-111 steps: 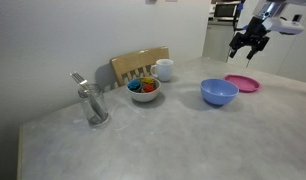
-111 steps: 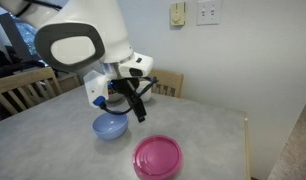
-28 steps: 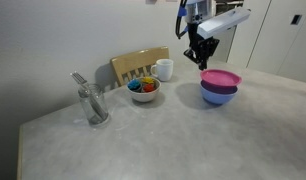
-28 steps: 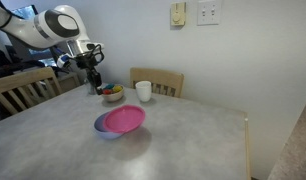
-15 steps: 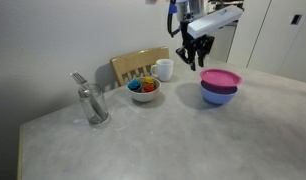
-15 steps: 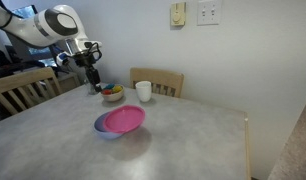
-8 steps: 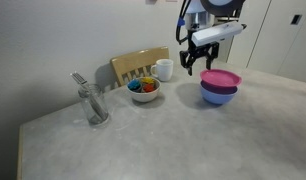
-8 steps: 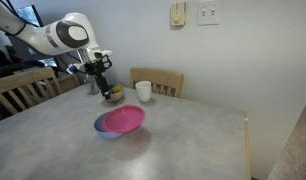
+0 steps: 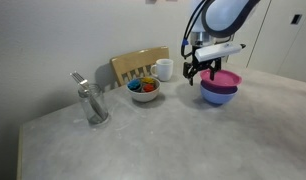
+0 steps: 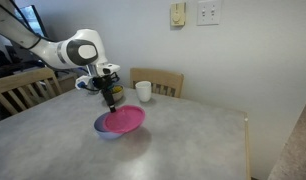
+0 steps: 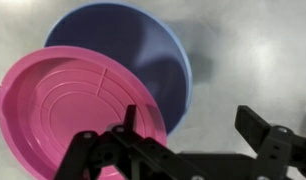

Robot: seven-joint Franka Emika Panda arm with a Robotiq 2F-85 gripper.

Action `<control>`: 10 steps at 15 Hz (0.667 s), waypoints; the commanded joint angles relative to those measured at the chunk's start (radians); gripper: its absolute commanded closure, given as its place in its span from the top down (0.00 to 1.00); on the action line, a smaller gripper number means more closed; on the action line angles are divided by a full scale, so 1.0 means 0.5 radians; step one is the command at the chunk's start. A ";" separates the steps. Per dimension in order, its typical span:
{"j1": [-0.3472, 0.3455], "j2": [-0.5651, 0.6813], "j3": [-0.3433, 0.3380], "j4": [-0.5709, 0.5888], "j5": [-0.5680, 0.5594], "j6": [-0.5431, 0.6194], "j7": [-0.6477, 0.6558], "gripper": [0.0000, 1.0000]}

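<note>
The round pink plastic plate (image 9: 224, 77) already lies tilted on the blue plastic bowl (image 9: 219, 96), well in from the grey surface's (image 9: 143, 140) edges, with the fingers (image 11: 257, 128) spread open and empty just above it.

Grey table (image 9: 163, 140), blue bowl (image 9: 218, 97), white bowl (image 9: 145, 97), mug (image 9: 164, 69), jar (image 9: 93, 106)

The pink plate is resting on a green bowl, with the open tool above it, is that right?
Not quite. The bowl is blue, not green, as the wrist view shows. The rest holds: the pink plate rests on it, with the open tool above.
</note>
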 commanded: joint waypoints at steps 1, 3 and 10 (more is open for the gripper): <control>-0.015 -0.021 -0.038 -0.061 0.043 0.065 -0.071 1.00; -0.022 -0.023 -0.055 -0.068 0.046 0.066 -0.072 1.00; -0.048 -0.014 -0.063 -0.079 0.069 0.111 -0.101 0.55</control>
